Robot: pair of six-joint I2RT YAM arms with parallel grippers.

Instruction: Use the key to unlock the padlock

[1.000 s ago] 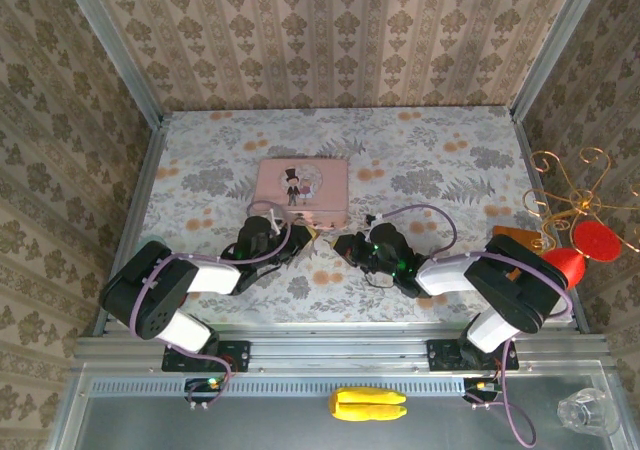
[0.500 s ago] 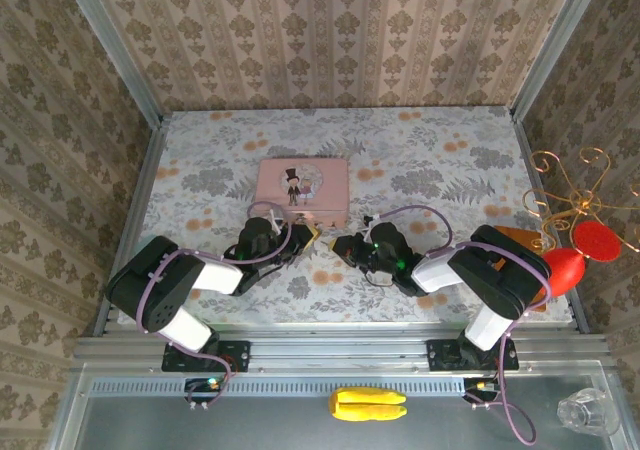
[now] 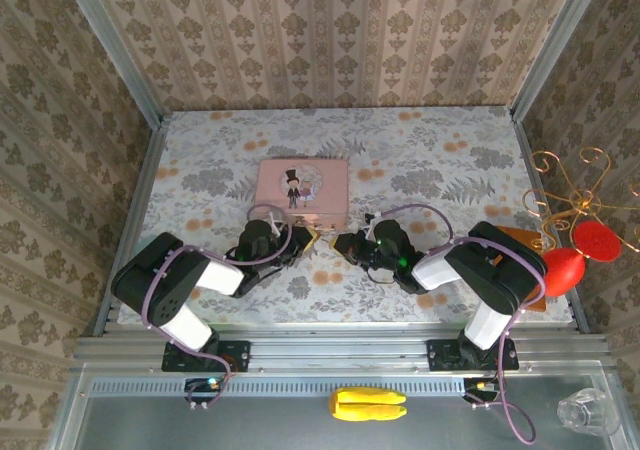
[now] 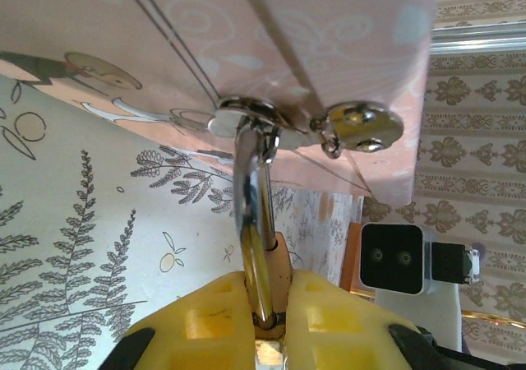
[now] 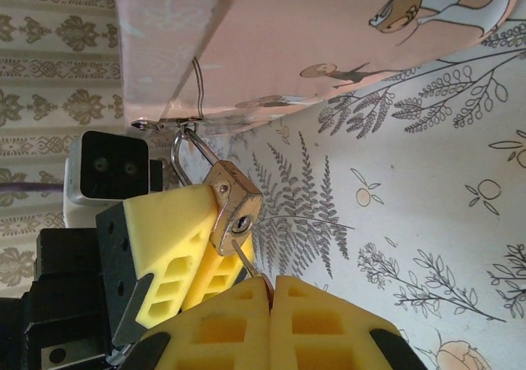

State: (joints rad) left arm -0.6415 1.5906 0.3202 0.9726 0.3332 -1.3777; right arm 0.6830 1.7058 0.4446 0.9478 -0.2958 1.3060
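Observation:
The small brass padlock [image 5: 234, 205] hangs by its silvery shackle [image 4: 251, 214] from the hasp on the front of the pink tin [image 3: 302, 185]. My left gripper [image 4: 269, 284] is shut on the padlock's body [image 4: 283, 259], holding it with its keyhole turned toward my right gripper [image 5: 269, 284]. That gripper is shut on the key [image 5: 246, 259], a thin dark sliver sticking out of its yellow fingertips. The key's tip sits just below the keyhole, against the lock's lower edge. In the top view both grippers, left [image 3: 305, 235] and right [image 3: 345, 242], meet in front of the tin.
The tin's front wall [image 5: 288, 33] is close above both grippers. A gold wire stand [image 3: 570, 195] and red and orange pieces [image 3: 565, 265] sit at the table's right edge. A yellow object [image 3: 368, 404] and a clear cup [image 3: 588, 410] lie in the near tray.
The right arm's elbow has swung inward to the left while its gripper stays by the padlock. The left arm has barely shifted and keeps its hold.

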